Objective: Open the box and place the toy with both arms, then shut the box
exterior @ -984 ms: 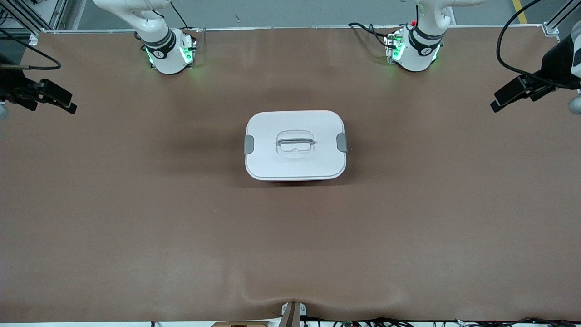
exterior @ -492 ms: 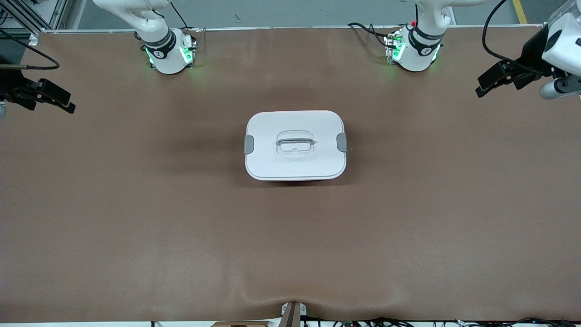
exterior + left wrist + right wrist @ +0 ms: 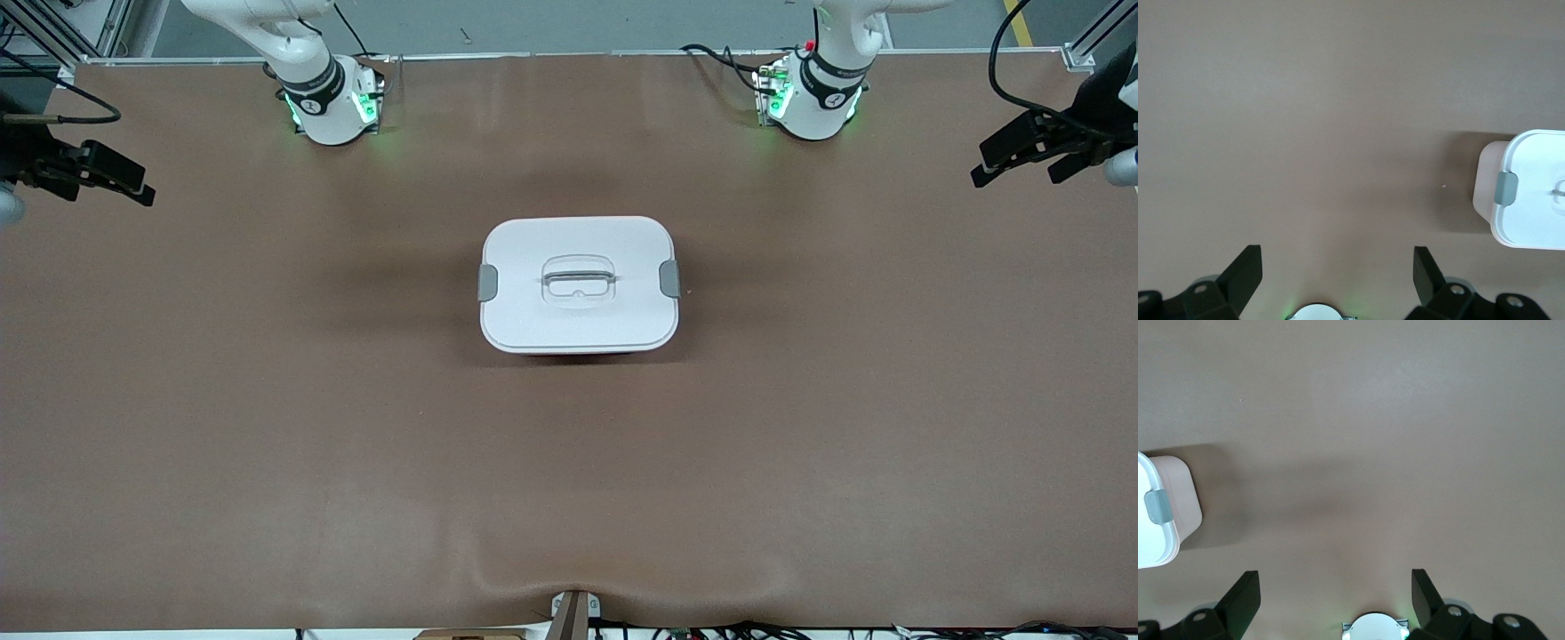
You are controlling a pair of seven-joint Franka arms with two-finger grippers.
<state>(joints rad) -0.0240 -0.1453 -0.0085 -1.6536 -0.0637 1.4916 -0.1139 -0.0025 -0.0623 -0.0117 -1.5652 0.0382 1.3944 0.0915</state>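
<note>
The box [image 3: 578,284] stands in the middle of the table with its white lid on, a grey clip [image 3: 487,283] at each end and a recessed handle [image 3: 578,282] on top. Its pink wall and one clip show in the left wrist view [image 3: 1528,193] and the right wrist view [image 3: 1161,510]. My left gripper [image 3: 1018,171] hangs open and empty over the left arm's end of the table [image 3: 1337,263]. My right gripper [image 3: 133,182] hangs open and empty over the right arm's end [image 3: 1335,587]. Both are well away from the box. The toy is out of view.
The brown table cover [image 3: 569,462] lies bare around the box, with a small hump [image 3: 573,588] at the edge nearest the front camera. The two green-lit arm bases [image 3: 333,102] [image 3: 809,98] stand along the robots' edge.
The left gripper has shifted and turned a little, staying near its own end. The right gripper has shifted slightly toward the robots' edge. The box has not moved.
</note>
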